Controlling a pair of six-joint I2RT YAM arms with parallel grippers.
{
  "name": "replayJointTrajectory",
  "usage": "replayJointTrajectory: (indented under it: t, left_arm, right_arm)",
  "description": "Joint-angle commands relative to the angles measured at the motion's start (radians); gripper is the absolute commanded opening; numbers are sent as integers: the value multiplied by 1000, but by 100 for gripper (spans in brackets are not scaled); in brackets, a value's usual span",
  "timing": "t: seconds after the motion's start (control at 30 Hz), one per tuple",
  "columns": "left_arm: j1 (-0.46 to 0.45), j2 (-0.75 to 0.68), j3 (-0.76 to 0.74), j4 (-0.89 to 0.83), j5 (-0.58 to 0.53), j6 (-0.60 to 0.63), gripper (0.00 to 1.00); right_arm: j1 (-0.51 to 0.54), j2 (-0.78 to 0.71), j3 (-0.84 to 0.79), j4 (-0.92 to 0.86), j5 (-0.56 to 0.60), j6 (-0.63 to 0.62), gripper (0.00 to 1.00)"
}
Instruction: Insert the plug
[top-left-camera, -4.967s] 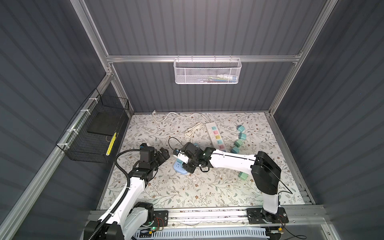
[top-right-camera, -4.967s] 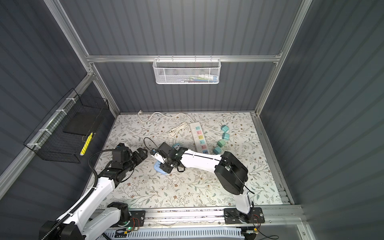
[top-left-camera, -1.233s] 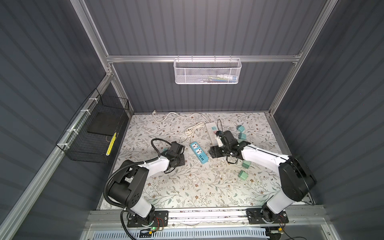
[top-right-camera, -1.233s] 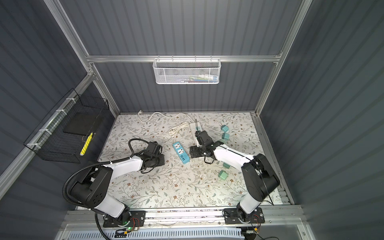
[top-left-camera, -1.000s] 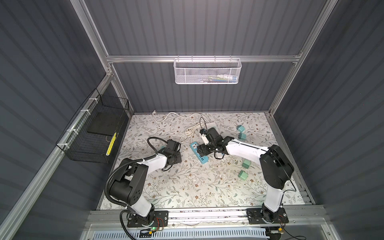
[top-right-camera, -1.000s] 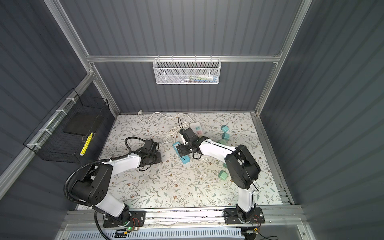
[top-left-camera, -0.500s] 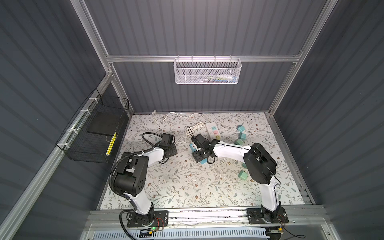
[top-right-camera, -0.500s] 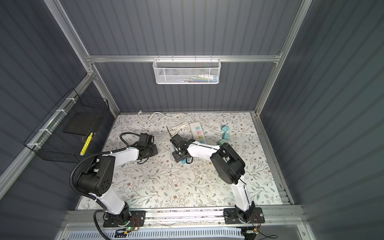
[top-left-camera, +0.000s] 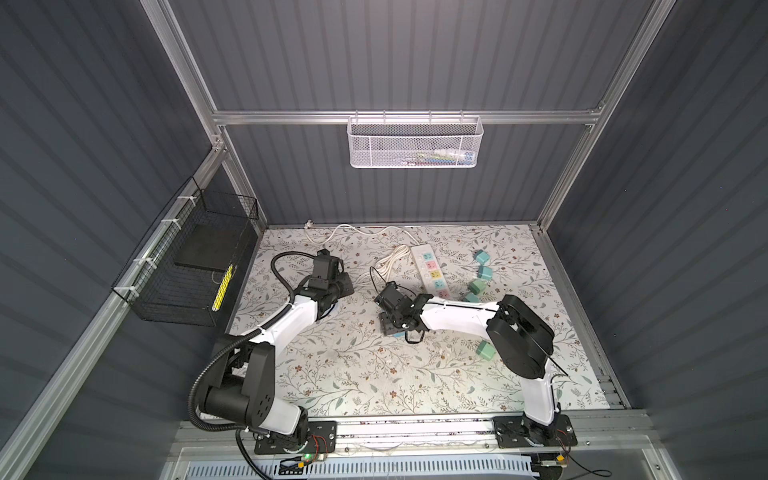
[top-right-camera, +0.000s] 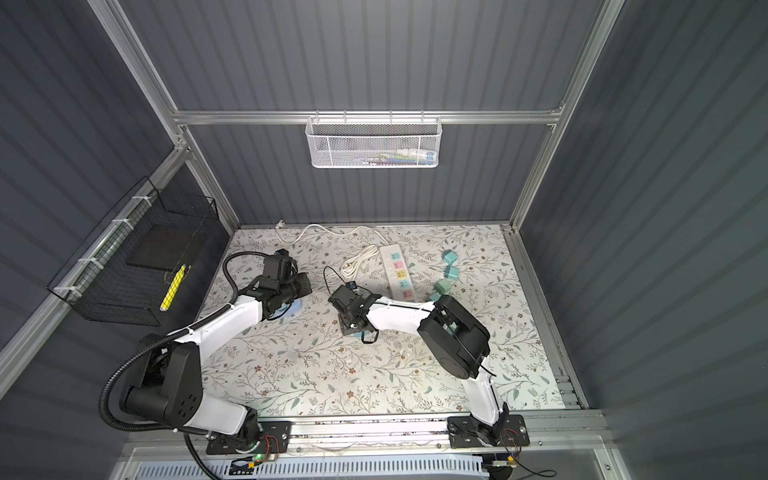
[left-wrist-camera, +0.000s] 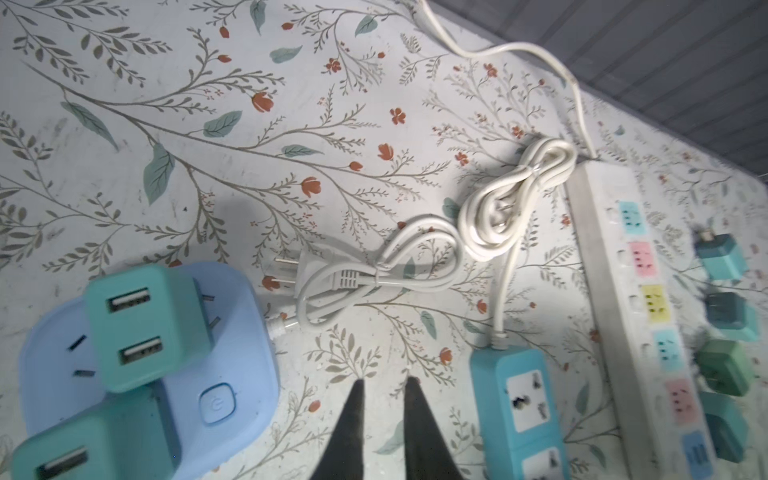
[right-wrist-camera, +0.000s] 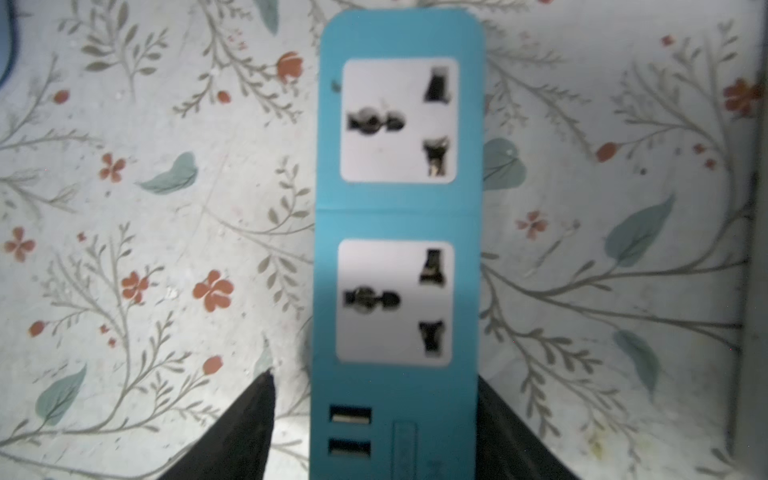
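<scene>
A teal plug (left-wrist-camera: 145, 328) with two USB ports lies tilted on a light-blue socket hub (left-wrist-camera: 232, 332), the hub's slots showing at its side. A second teal plug (left-wrist-camera: 95, 440) sits on the hub at the frame's edge. My left gripper (left-wrist-camera: 384, 380) hovers beside the hub, jaws a narrow gap apart and empty; in a top view it (top-left-camera: 343, 286) is at the mat's left. My right gripper (right-wrist-camera: 374, 376) straddles the blue power strip (right-wrist-camera: 399, 216), open, one finger apart from it and the other at its edge. In both top views that arm hides most of the strip (top-right-camera: 353, 332).
A long white power strip (top-left-camera: 432, 270) with coloured sockets lies at the back, a coiled white cord (top-left-camera: 388, 264) and a white two-pin plug (left-wrist-camera: 291, 272) beside it. Several loose teal cubes (top-left-camera: 482, 257) lie right of it. A black wire basket (top-left-camera: 199, 257) hangs on the left wall.
The right gripper has moved slightly right, over the blue strip, and now hides it. The left gripper has moved toward the back left, and its jaws have nearly closed.
</scene>
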Motion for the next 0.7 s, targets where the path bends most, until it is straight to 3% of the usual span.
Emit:
replayJointTrajectory:
  t: [0.0, 0.13, 0.23, 0.37, 0.47, 0.67]
  left_arm:
    - [3, -54, 6, -43, 72, 4, 30]
    - [3, -115, 23, -57, 140, 12, 54]
    - [1, -151, 22, -47, 206, 3, 70]
    - [-6, -168, 1, -22, 248, -18, 73]
    - [-9, -174, -5, -29, 260, -24, 73]
    - [-16, -221, -40, -63, 249, -27, 74]
  right_arm:
    - [7, -89, -15, -8, 15, 51, 77]
    - [-30, -219, -29, -88, 95, -9, 81]
    - [-131, -339, -103, -120, 151, -27, 83]
    - [-381, -444, -215, -116, 132, -23, 83]
    - [-531, -412, -187, -169, 107, 23, 83]
    - [-609, -286, -120, -182, 76, 72, 83]
